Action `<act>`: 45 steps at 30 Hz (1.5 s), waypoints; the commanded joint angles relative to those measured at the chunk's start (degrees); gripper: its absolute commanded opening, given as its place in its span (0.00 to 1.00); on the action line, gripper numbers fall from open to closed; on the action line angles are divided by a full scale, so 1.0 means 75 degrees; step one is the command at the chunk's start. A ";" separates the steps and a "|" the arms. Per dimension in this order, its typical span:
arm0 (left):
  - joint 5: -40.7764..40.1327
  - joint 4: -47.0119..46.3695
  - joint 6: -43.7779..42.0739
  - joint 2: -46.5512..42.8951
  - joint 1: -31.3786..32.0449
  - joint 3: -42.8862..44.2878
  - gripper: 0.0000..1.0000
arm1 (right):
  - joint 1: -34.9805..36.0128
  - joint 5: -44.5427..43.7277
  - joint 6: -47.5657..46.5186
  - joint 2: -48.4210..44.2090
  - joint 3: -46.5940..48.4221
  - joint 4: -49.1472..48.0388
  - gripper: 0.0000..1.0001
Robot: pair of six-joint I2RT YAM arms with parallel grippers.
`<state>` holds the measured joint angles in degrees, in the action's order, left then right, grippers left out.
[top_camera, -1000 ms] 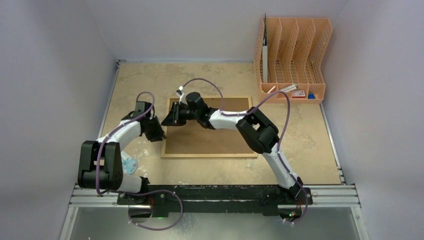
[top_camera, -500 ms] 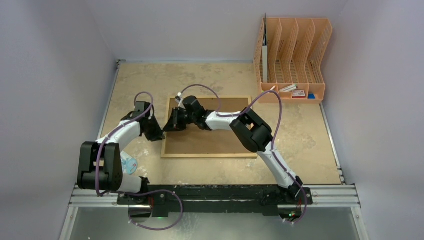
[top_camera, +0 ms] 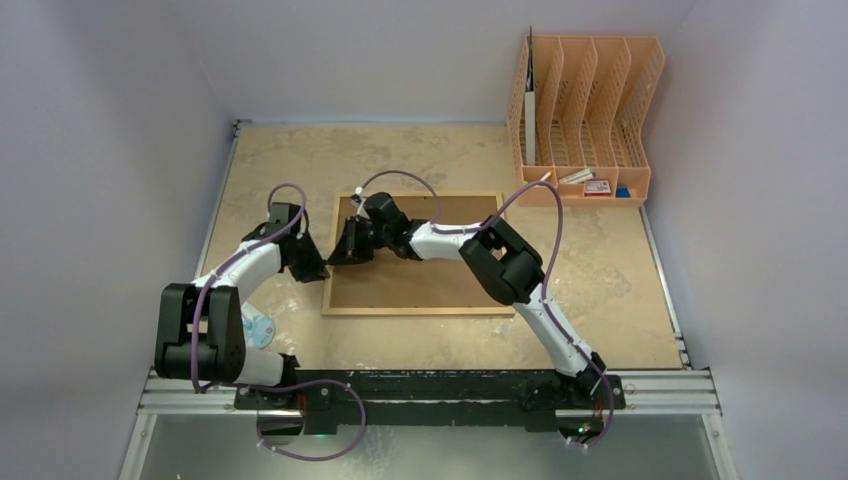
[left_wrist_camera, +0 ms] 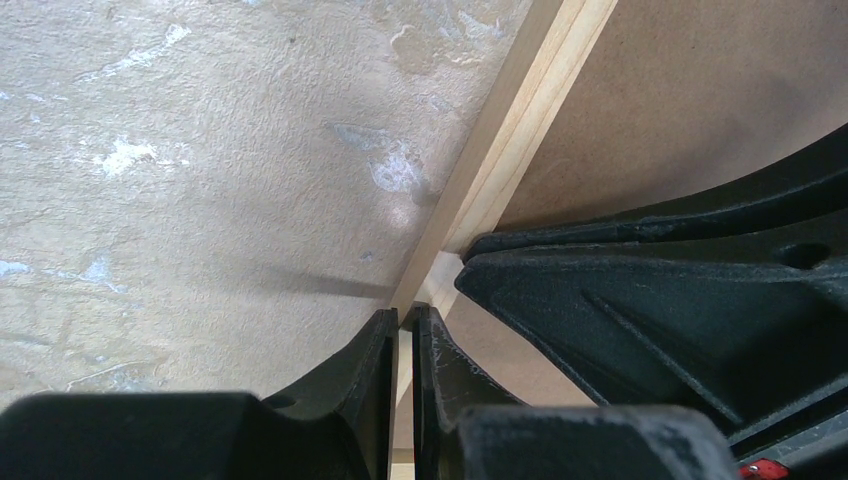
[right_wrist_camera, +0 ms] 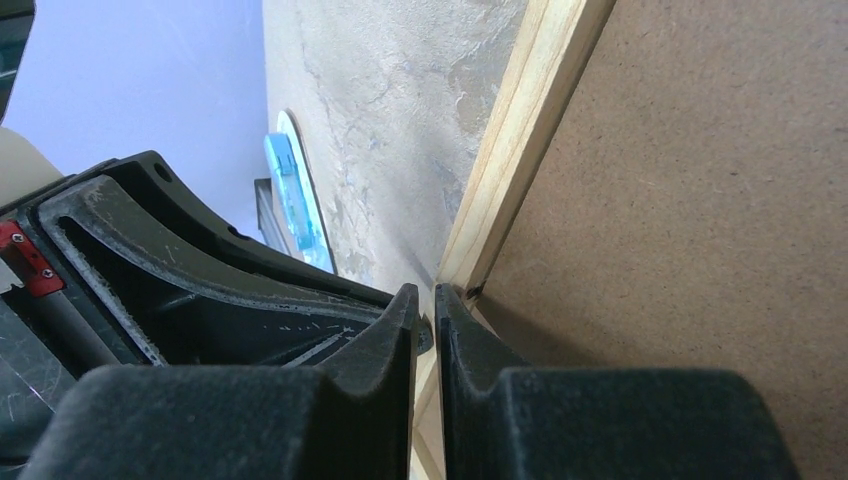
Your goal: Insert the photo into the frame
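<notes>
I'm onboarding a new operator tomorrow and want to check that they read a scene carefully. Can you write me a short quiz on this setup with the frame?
1. Multiple choice: seen from above, the left gripper and right gripper both meet which edge of the frame? A) far B) left C) right
2. True or false: the orange file organiser stands at the far right corner of the table.
3. Short answer: which face of the frame is turned up?

Key: 1) B. 2) True. 3) Its brown fibreboard back.
</notes>
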<state>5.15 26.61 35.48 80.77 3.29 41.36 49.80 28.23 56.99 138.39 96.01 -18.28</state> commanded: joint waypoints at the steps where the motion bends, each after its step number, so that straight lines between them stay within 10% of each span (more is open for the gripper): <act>1: -0.0522 0.0141 0.0062 0.0375 0.0006 -0.0229 0.08 | -0.0094 -0.0649 -0.0243 -0.0007 -0.0037 0.0757 0.14; 25: -0.0524 0.0168 0.0068 0.0474 -0.0005 -0.0183 0.07 | -0.0253 -0.0249 -0.0625 -0.0089 -0.0440 0.0901 0.14; 37: 0.0040 -0.0109 0.0033 0.0316 -0.0003 -0.0223 0.12 | -0.0245 0.1015 0.0129 -0.0278 -0.0758 -0.2575 0.14; 45: 0.0024 -0.0106 0.0028 0.0375 -0.0040 -0.0265 0.10 | -0.0208 0.0853 -0.0135 0.0151 -0.0113 -0.1430 0.11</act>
<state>5.98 26.65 35.48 81.12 3.01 41.65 47.99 34.04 56.99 137.80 91.57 -31.94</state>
